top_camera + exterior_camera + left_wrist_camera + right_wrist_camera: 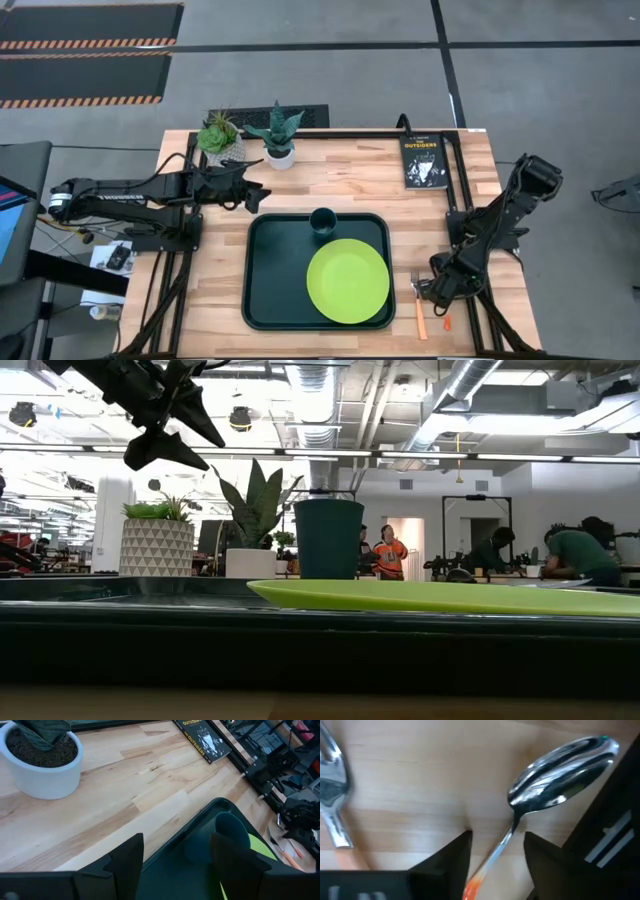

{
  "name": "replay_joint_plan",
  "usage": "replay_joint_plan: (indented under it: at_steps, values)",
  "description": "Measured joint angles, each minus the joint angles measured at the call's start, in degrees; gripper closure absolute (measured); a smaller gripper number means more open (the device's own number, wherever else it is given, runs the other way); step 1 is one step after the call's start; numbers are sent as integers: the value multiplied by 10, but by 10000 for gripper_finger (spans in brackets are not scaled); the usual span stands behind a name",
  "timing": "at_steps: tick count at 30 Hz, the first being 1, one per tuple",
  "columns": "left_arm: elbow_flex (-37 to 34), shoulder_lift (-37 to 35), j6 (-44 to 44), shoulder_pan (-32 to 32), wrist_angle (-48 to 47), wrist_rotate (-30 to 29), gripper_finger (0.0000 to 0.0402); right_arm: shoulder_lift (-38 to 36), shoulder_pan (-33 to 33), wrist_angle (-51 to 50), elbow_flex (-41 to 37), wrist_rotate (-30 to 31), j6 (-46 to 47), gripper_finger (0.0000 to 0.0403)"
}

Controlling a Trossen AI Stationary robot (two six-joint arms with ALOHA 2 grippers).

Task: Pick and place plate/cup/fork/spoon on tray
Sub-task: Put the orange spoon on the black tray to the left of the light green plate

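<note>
The dark tray [262,285] lies at the table's middle. The lime-green plate [348,280] lies flat in it, and the teal cup [323,221] stands upright at its far rim. The orange-handled fork [419,308] and the spoon [560,775] lie on the wood right of the tray. My right gripper [433,292] is low over them and open, with a finger on each side of the spoon's neck [507,837], not touching it. My left gripper [258,196] is open and empty in the air beyond the tray's far left corner, and it shows high up in the low view [165,430].
Two plant pots [222,140] [279,150] stand at the far left edge. A black book [423,160] lies at the far right. A dark metal frame [462,180] runs along the table's right side, close to the spoon. People sit in the room behind [385,555].
</note>
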Motion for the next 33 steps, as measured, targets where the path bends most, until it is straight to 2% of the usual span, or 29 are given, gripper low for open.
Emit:
replay_joint_plan:
  at_steps: [8,14,22,33]
  values:
    - [0,0,1,0,0,-2,189,-1,-7,11,-1,22,-10,333]
    - [0,0,4,0,-1,-6,189,-1,-7,8,-1,25,-12,392]
    - [0,0,4,0,-1,-16,189,-20,-6,1,-2,32,-13,399]
    - [0,0,4,0,-2,-19,189,-63,-6,-68,12,47,-13,401]
